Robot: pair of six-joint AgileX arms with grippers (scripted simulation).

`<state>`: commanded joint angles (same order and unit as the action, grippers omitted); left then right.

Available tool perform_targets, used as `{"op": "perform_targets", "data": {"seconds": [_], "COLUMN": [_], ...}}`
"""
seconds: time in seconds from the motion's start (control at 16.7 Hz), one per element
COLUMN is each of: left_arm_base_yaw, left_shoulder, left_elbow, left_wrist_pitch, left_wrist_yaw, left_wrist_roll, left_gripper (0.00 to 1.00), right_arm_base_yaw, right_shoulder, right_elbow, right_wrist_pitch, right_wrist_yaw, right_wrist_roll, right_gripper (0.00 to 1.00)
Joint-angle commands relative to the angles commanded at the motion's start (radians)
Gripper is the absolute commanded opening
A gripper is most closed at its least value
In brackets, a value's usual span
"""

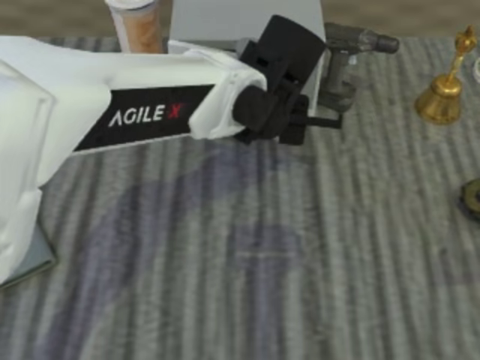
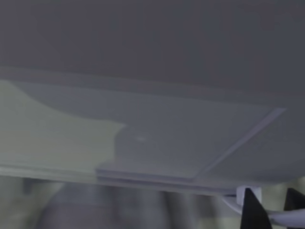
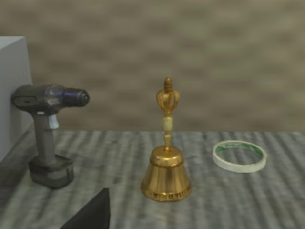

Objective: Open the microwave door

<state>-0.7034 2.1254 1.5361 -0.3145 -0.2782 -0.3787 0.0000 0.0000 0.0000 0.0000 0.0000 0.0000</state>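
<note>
the microwave (image 1: 225,22) stands at the far edge of the table (image 1: 300,262), a little left of centre in the top view, and only a strip of its pale top shows past the left arm. the left gripper (image 1: 319,120) is reached in against the appliance's front right corner, its dark fingers pointing toward the table's right, just beside the base of the power drill (image 1: 341,71). in the left wrist view the microwave door (image 2: 157,138) fills nearly the whole picture as a flat grey panel seen from very close, with a raised rectangular window frame across it; two dark fingertips (image 2: 252,210) stand at the panel's edge, and a thin pale strip, judged to be the handle (image 2: 248,193), runs between them. the fingers are spread narrowly around that strip, but whether they press on it cannot be told.

the door thus lies directly against the left claw, with the handle's long axis upright. the coming pull is judged to turn on that grip, the panel swinging out toward the table's near side.

the right gripper is out of the top view; only a dark part shows in its wrist view, which looks onto the drill, a brass bell (image 3: 166,167) and a tape roll (image 3: 239,156).
</note>
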Motion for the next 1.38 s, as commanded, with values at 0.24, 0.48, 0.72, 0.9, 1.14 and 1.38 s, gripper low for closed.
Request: {"op": "perform_targets", "data": {"seconds": [0.24, 0.48, 0.72, 0.9, 1.14, 1.38], "left_arm_base_yaw": [0.000, 0.000, 0.000, -0.009, 0.000, 0.009], "left_shoulder": [0.000, 0.000, 0.000, 0.003, -0.018, -0.039], "left_elbow": [0.000, 0.000, 0.000, 0.004, -0.027, -0.063], "left_wrist_pitch": [0.000, 0.000, 0.000, 0.000, 0.017, 0.038], "left_wrist_yaw": [0.000, 0.000, 0.000, 0.007, 0.021, 0.039], "left_wrist_roll": [0.000, 0.000, 0.000, -0.005, 0.021, 0.052], "left_gripper": [0.00, 0.00, 0.00, 0.00, 0.00, 0.00], "right_arm_base_yaw": [0.000, 0.000, 0.000, 0.000, 0.000, 0.000], "right_shoulder": [0.000, 0.000, 0.000, 0.000, 0.000, 0.000], "right_elbow": [0.000, 0.000, 0.000, 0.000, 0.000, 0.000], "right_wrist_pitch": [0.000, 0.000, 0.000, 0.000, 0.000, 0.000], "right_wrist_yaw": [0.000, 0.000, 0.000, 0.000, 0.000, 0.000], "right_wrist_roll": [0.000, 0.000, 0.000, 0.000, 0.000, 0.000], "right_gripper": [1.00, 1.00, 1.00, 1.00, 1.00, 1.00]}}
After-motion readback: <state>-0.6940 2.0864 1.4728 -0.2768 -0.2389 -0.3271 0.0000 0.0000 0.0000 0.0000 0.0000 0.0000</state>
